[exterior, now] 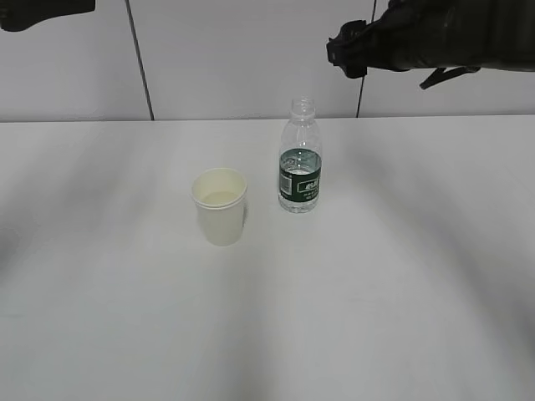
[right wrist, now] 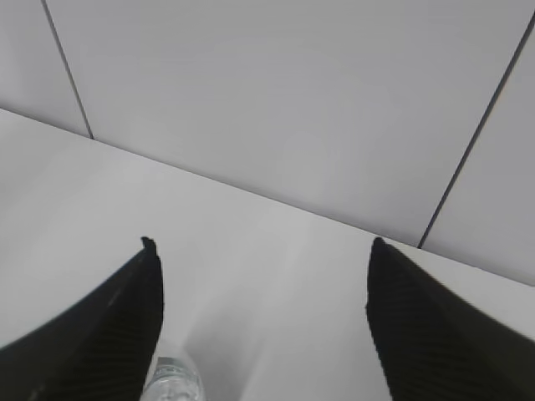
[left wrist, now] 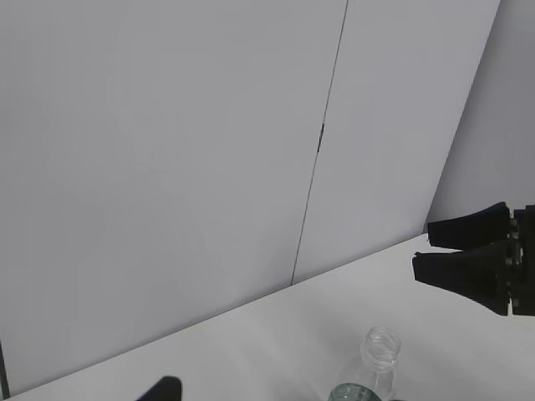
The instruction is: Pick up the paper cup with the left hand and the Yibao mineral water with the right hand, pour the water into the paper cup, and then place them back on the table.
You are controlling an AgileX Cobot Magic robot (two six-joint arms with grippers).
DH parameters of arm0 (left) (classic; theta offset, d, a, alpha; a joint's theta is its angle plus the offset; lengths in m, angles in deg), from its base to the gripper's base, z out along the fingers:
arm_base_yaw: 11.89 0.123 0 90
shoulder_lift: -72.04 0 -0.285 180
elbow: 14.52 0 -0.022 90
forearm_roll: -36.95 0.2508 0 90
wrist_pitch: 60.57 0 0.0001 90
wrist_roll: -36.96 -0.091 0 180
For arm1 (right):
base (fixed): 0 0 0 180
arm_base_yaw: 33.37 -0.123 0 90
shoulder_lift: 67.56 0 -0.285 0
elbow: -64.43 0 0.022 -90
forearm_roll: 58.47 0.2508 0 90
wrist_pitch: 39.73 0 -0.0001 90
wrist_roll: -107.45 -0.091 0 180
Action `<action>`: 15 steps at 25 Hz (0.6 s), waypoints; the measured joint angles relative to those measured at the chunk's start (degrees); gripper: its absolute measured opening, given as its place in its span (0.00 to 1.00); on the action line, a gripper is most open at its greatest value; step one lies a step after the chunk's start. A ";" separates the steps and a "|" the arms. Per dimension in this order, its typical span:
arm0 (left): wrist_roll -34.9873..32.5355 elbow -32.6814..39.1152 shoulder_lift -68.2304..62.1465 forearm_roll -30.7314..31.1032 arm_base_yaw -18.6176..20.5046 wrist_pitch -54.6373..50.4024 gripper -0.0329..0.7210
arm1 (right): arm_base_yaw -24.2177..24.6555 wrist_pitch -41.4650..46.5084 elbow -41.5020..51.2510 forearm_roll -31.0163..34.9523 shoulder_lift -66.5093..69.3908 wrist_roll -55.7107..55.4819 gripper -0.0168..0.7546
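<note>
The paper cup [exterior: 220,206] stands upright on the table [exterior: 376,284], left of the middle. To its right and a little farther back stands the Yibao mineral water [exterior: 300,159], capless, with a dark green label. My right gripper [exterior: 341,50] hovers open, high above and to the right of the bottle, holding nothing. In the right wrist view its fingers [right wrist: 125,334] spread wide over the bottle neck [right wrist: 175,380]. My left arm [exterior: 42,12] is raised at the top left corner. Only one left fingertip [left wrist: 164,389] shows, well clear of the cup.
A grey panelled wall [exterior: 251,58] with dark seams runs behind the table's far edge. The left wrist view shows the bottle neck [left wrist: 380,351] and the right gripper [left wrist: 422,246] above the tabletop.
</note>
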 joint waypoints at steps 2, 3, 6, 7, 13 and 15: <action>0.00 0.00 0.00 0.00 0.00 -0.12 0.62 | 0.00 0.00 0.00 0.14 0.00 0.00 0.79; 0.00 0.00 0.00 0.00 0.00 -0.31 0.62 | 0.00 0.00 0.00 0.14 0.00 0.00 0.79; 0.00 0.00 0.00 0.00 0.00 -0.69 0.62 | 0.00 -0.09 0.00 0.14 0.00 0.00 0.79; -0.12 0.00 0.00 -0.15 0.00 -0.93 0.62 | 0.00 -0.09 0.00 0.14 0.00 0.00 0.79; -15.33 0.00 -0.01 -18.59 -0.02 -3.33 0.62 | 0.00 -0.12 -0.36 0.24 0.00 0.00 0.79; -22.35 0.00 -0.01 -28.88 -0.13 -5.58 0.62 | 0.00 -0.12 -0.83 0.19 0.00 0.00 0.79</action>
